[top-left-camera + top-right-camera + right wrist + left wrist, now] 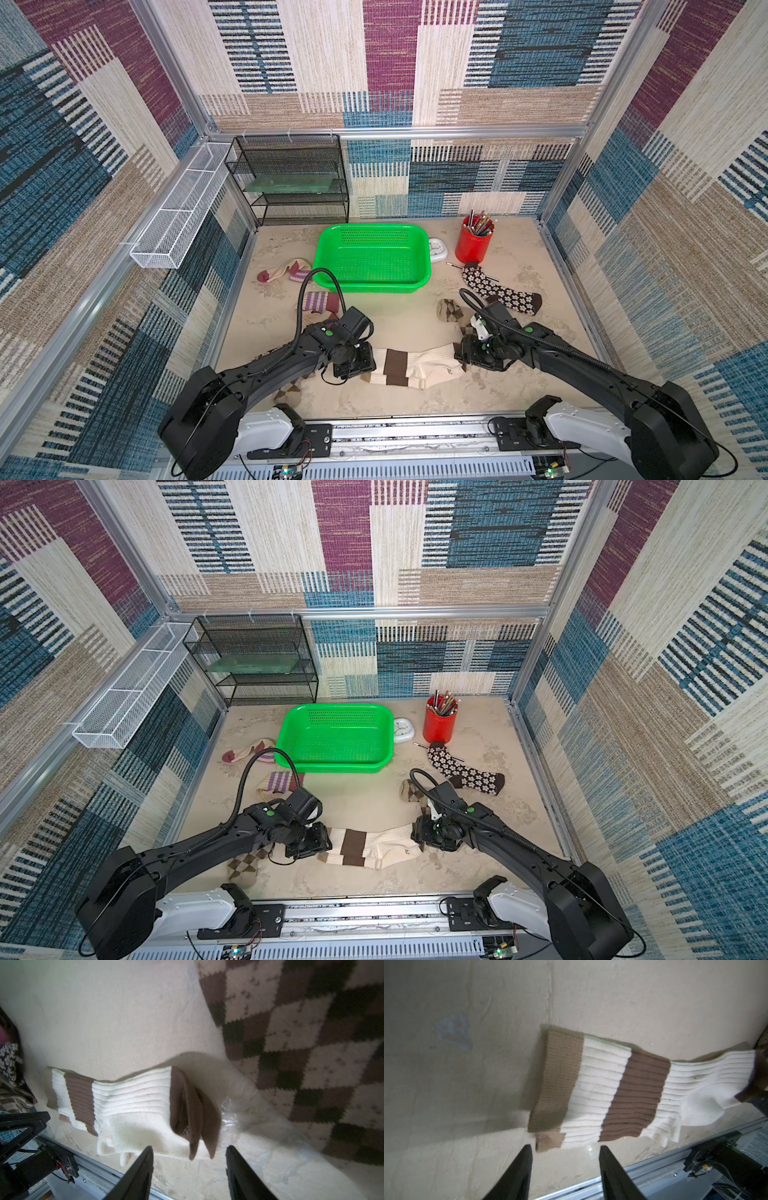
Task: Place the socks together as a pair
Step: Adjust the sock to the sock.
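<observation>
Two cream socks with brown bands [411,365] [365,845] lie stacked on each other at the front middle of the table. My left gripper [564,1147] hangs open just off their tan cuffs [560,1076], holding nothing. My right gripper [189,1148] is open beside the brown toes [193,1109], also holding nothing. Argyle socks lie by the right wrist [451,309] [301,1043] and under the left arm [291,386]. A daisy sock [498,291] lies to the right. Two purple-striped socks [318,301] [282,272] lie to the left.
A green basket [374,288] stands at the middle back with a white clock [438,249] and a red pencil cup [473,245] to its right. A pen [455,264] lies by the daisy sock. A black mesh shelf [291,178] fills the back left corner.
</observation>
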Action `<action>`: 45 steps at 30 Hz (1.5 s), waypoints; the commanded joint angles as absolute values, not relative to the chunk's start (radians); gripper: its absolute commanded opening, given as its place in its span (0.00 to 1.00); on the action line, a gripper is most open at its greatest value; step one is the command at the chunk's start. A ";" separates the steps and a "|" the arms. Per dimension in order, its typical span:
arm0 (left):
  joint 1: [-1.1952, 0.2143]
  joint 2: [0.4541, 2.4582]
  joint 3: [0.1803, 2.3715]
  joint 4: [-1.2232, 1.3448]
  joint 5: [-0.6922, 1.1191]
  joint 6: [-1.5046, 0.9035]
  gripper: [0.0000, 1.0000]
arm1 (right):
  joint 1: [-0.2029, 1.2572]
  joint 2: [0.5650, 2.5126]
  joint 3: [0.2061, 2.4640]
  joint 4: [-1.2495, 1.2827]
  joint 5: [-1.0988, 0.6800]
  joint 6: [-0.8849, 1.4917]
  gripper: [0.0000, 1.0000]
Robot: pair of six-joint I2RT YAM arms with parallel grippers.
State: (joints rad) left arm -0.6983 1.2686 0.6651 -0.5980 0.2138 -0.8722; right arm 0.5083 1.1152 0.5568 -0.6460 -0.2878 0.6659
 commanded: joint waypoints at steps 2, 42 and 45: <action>-0.697 1.284 0.671 -0.568 0.141 -0.882 0.49 | 0.506 1.134 0.556 -0.592 -0.304 0.677 0.53; -0.698 1.023 0.790 -0.764 0.207 -0.892 0.03 | 0.505 1.026 0.779 -0.874 -0.298 0.682 0.01; -0.700 1.009 0.789 -0.773 0.226 -0.900 0.03 | 0.505 1.007 0.790 -0.902 -0.309 0.690 0.01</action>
